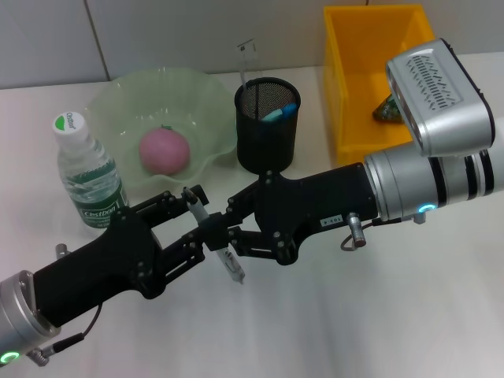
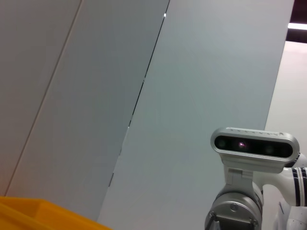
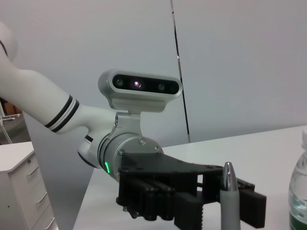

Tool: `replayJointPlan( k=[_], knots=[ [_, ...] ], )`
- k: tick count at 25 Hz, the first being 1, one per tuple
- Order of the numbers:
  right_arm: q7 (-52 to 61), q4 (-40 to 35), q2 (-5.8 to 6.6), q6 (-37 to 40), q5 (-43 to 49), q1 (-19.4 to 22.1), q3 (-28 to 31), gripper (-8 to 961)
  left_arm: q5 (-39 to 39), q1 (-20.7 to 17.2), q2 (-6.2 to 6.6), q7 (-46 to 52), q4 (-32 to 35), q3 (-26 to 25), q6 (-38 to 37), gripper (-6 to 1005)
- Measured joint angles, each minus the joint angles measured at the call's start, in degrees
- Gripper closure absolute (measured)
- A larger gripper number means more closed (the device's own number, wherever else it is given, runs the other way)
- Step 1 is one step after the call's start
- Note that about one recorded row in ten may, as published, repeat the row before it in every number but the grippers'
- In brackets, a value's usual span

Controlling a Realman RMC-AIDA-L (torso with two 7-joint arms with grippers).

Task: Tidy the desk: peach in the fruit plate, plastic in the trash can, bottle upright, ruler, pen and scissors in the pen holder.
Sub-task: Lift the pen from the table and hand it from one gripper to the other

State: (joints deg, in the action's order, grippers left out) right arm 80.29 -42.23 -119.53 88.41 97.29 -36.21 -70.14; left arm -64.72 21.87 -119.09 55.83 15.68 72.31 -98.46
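Note:
A grey pen (image 1: 214, 236) hangs over the table's middle, where both grippers meet. My right gripper (image 1: 211, 231), reaching in from the right, is shut on the pen's middle. My left gripper (image 1: 200, 220) comes from the lower left, its fingers open on either side of the pen. The right wrist view shows the pen (image 3: 229, 196) upright between the left gripper's (image 3: 221, 211) spread fingers. The pink peach (image 1: 164, 150) lies in the green fruit plate (image 1: 118, 98). The bottle (image 1: 88, 173) stands upright. The black mesh pen holder (image 1: 268, 130) holds a clear ruler (image 1: 246, 63) and blue-handled scissors (image 1: 279, 113). Crumpled plastic (image 1: 386, 109) lies in the yellow trash can (image 1: 346, 79).
The bottle stands just behind the left arm, with the plate behind it. Directly behind the two grippers is the pen holder. The trash can sits at the back right, partly hidden by the right wrist camera (image 1: 437, 90). White table extends in front.

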Motion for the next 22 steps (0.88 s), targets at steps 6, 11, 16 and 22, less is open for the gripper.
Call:
replayJointPlan(
  k=[6,11,16,22],
  knots=[
    [0.0,0.1,0.00,0.0,0.0,0.0,0.0,823,0.3,0.1,-0.08,-0.6,-1.2,-0.2,0.2,533],
    [-0.1,0.5,0.00,0.0,0.0,0.0,0.0,823,0.9,0.2,-0.09,-1.7,-1.6,0.1,0.3,551],
    [-0.1,0.6,0.00,0.0,0.0,-0.2,0.0,822,1.0,0.5,-0.09,-1.8,-1.6,0.1,0.4,674],
    [-0.1,0.6,0.00,0.0,0.0,-0.4,0.0,823,1.0,0.9,-0.09,-2.8,-2.3,0.0,0.4,701]
  ],
)
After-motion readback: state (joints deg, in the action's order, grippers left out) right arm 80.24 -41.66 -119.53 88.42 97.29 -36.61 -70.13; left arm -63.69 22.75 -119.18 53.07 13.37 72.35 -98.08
